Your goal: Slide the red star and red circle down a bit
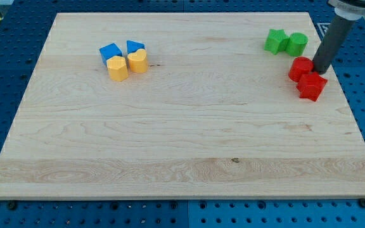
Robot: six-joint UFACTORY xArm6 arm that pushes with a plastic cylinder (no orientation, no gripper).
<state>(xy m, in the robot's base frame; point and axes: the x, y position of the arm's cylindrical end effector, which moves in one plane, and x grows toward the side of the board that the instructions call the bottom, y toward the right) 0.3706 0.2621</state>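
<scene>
Two red blocks, red circle [300, 68] and red star [312, 85], touching near board's right edge. My tip [320, 69] just above star, beside circle; no jaws, bare rod. Push downward likely next.

A straight, dark charcoal cylindrical rod [330, 43] with a matte surface hangs from a pale grey mount [353, 7] at the frame's upper right.

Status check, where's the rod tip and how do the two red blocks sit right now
My tip at the upper right of the red circle, above the red star. Reds touching, near the board's right edge. Below them, nothing in the way.
</scene>
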